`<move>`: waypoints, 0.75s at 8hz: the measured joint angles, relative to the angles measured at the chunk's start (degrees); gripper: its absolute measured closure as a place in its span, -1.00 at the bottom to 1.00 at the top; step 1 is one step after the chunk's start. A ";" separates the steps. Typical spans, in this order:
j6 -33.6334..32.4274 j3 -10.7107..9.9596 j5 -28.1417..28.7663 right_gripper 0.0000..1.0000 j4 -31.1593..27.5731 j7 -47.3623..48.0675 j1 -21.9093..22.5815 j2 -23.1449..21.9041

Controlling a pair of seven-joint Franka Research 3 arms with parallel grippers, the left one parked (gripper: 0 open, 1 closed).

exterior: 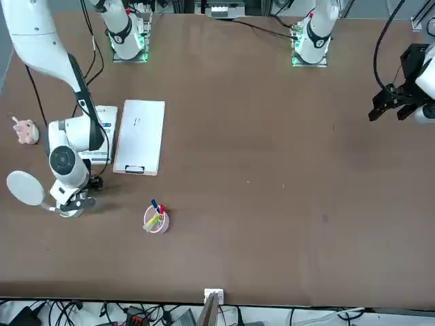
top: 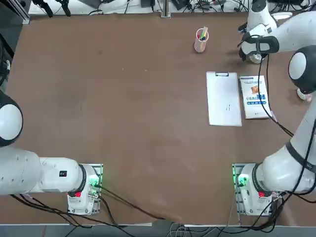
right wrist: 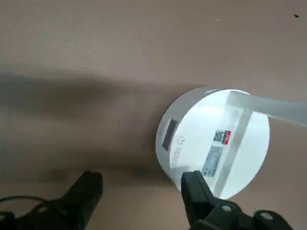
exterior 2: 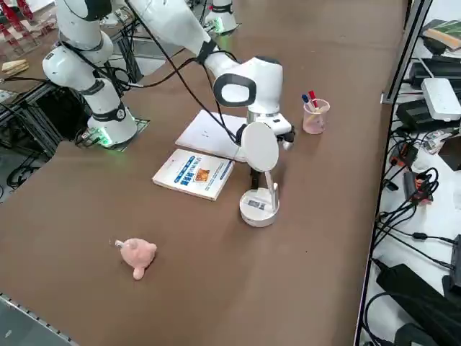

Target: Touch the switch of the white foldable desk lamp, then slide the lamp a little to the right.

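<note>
Gripper (right wrist: 144, 201) spread, empty, above round white lamp base (right wrist: 213, 143) | grey switch (right wrist: 181, 140) untouched | risk: off-centre press tips white foldable desk lamp (exterior 2: 259, 176)

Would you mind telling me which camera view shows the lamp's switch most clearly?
The right wrist view: the switch shows as a faint power mark on the round base of the white foldable desk lamp, near the open right gripper. The right side view shows the base but no distinct switch; in top and front views the arm covers it.
</note>
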 joint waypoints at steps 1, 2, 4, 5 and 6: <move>0.27 0.00 -0.10 -1.00 0.00 -0.03 0.00 0.03; 0.63 0.00 -0.56 -1.00 0.01 -0.07 0.00 0.03; 1.00 0.00 -1.76 -1.00 0.06 -0.10 0.00 0.10; 1.07 0.00 -2.83 -1.00 0.10 -0.10 -0.01 0.26; 1.29 0.00 -3.54 -1.00 0.13 -0.10 -0.02 0.58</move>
